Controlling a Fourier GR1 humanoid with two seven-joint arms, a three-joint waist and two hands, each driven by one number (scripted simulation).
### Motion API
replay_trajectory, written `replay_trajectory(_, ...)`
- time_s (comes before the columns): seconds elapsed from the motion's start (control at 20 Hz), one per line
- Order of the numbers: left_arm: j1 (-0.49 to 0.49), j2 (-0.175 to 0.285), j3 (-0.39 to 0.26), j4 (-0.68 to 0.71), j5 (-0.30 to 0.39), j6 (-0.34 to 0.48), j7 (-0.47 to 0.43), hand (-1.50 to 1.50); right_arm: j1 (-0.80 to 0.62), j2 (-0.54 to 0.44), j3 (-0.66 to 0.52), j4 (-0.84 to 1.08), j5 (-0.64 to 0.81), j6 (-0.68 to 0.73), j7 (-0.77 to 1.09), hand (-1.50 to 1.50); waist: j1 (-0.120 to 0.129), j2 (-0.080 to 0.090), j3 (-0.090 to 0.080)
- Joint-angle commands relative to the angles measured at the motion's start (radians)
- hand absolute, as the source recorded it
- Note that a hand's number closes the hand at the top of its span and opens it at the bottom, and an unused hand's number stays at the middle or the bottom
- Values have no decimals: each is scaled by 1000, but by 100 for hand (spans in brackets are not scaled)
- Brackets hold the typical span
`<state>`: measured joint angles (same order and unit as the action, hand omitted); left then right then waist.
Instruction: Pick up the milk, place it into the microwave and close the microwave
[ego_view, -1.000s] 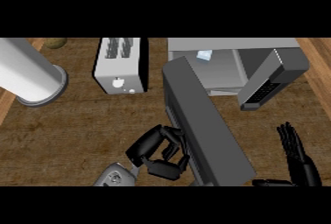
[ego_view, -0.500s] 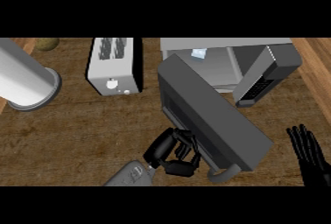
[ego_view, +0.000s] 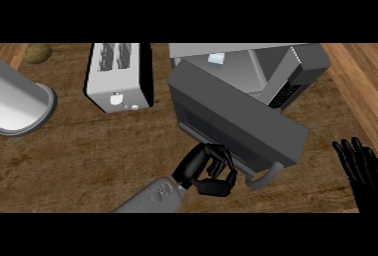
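The milk (ego_view: 215, 59), a small pale blue-white carton, stands deep inside the grey microwave (ego_view: 299, 75) at the back. The microwave's dark door (ego_view: 236, 125) hangs partly open, angled across the front of the cavity, with its curved handle (ego_view: 266, 176) at the near end. My left hand (ego_view: 207, 170) is against the door's outer face just left of the handle, fingers curled and holding nothing. At the right edge my right hand (ego_view: 358, 167) rests open with fingers up, apart from the door.
A white toaster (ego_view: 118, 75) stands left of the microwave. A large grey cylindrical pot (ego_view: 22, 107) sits at the far left, with a small brown round item (ego_view: 37, 52) behind it. A lighter wooden edge (ego_view: 362, 70) runs along the counter's right side.
The door has swung further toward the microwave with my left hand following against it. My right hand has shifted toward the right edge of the view.
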<state>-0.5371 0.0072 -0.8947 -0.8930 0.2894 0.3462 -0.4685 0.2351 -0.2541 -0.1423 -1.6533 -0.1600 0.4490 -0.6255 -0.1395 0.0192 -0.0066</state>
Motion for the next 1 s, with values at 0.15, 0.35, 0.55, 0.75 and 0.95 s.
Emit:
replay_trajectory(0.15,-89,-7,-41,-52,181,89,-6,150,2,-20,34,-92,-48,51,67,-150,-49,9,-1)
replay_trajectory(0.35,-132,-7,-12,-40,249,174,-37,150,-4,-72,6,-141,-74,71,106,-150,-59,10,-2)
replay_trajectory(0.55,-165,-7,20,-28,316,266,-46,150,-43,-105,-10,-154,-84,78,126,-150,-81,20,-2)
replay_trajectory(0.75,-215,-7,19,5,373,320,-32,-150,-76,-116,-43,-158,-114,62,148,-150,-100,28,0)
replay_trajectory(0.95,-272,-7,25,40,422,367,-6,-150,-122,-155,-63,-177,-106,63,157,-150,-123,35,1)
